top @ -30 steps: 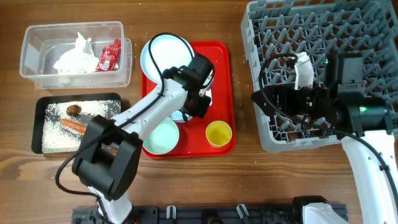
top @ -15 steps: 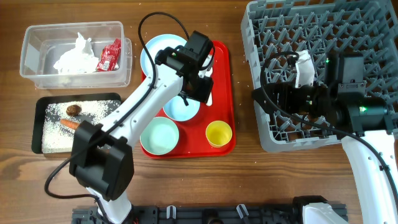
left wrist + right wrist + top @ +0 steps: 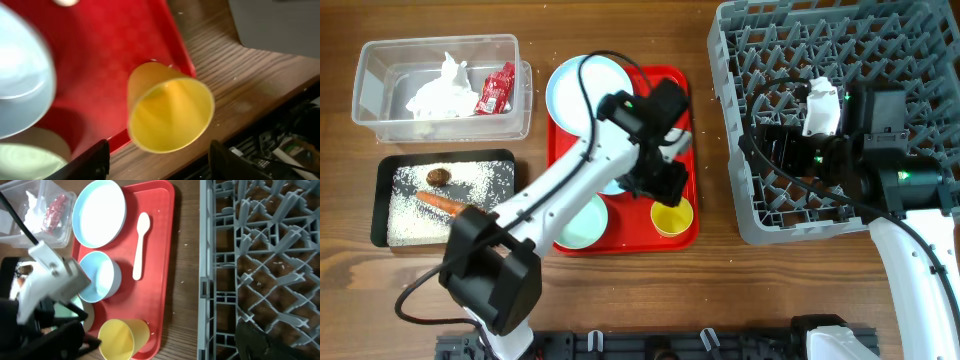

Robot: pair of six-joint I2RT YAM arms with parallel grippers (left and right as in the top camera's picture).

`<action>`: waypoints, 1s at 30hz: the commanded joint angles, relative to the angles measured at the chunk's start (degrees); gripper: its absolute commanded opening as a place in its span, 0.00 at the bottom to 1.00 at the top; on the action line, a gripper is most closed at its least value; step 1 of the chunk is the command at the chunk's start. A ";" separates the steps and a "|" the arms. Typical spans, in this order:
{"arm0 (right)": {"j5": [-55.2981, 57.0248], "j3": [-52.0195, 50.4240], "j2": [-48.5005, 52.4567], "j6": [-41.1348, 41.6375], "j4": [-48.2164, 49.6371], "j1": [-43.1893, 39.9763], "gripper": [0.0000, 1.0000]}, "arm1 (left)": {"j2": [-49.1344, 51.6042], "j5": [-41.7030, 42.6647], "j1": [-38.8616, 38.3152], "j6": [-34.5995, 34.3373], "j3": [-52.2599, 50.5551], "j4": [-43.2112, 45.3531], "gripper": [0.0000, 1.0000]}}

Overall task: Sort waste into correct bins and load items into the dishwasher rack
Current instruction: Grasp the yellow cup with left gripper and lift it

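Left gripper (image 3: pixel 159 151) part open, short of small yellow cup (image 3: pixel 167 112). Cup sits at red tray (image 3: pixel 125 45) corner, near the lip, bare wood beyond. Right gripper (image 3: pixel 770 152) over dishwasher rack (image 3: pixel 910 40) edge; grip unreadable.

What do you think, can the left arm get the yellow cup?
Probably yes: on the left arm the jaws are open, the yellow cup lies just ahead between them, and nothing blocks it.
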 commanded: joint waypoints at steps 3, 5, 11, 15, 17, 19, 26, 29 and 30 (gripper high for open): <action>1.99 0.87 0.04 0.66 0.00 0.20 0.99 | -0.83 -8.50 -3.67 -4.81 -4.70 2.19 0.63; 2.38 0.87 0.04 0.63 -0.02 0.20 1.00 | -0.83 -9.79 -3.65 -5.55 -6.40 3.17 0.62; 2.38 0.87 0.04 0.59 0.00 0.20 1.00 | -0.81 -9.94 -3.65 -6.34 -11.45 8.76 0.56; 2.40 0.87 0.07 0.61 0.07 0.20 1.00 | -0.81 -9.94 -3.67 -7.69 -13.42 10.58 0.44; 2.38 0.87 0.04 0.61 0.02 0.20 1.00 | -0.83 -9.88 -3.65 -8.92 -13.42 11.10 0.37; 2.38 0.87 0.04 0.63 0.02 0.20 1.00 | -0.81 -9.88 -3.65 -9.38 -13.42 11.43 0.33; 2.36 0.87 0.04 3.02 0.48 0.20 1.00 | -1.62 -1.70 -0.26 -12.44 -11.02 8.55 0.04; -1.64 0.87 0.04 3.80 1.99 0.20 1.00 | -5.70 12.44 8.63 -8.79 -8.28 7.52 0.04; -3.08 0.87 0.04 3.76 2.49 0.20 1.00 | -7.48 17.84 13.35 -8.39 -8.22 7.93 0.04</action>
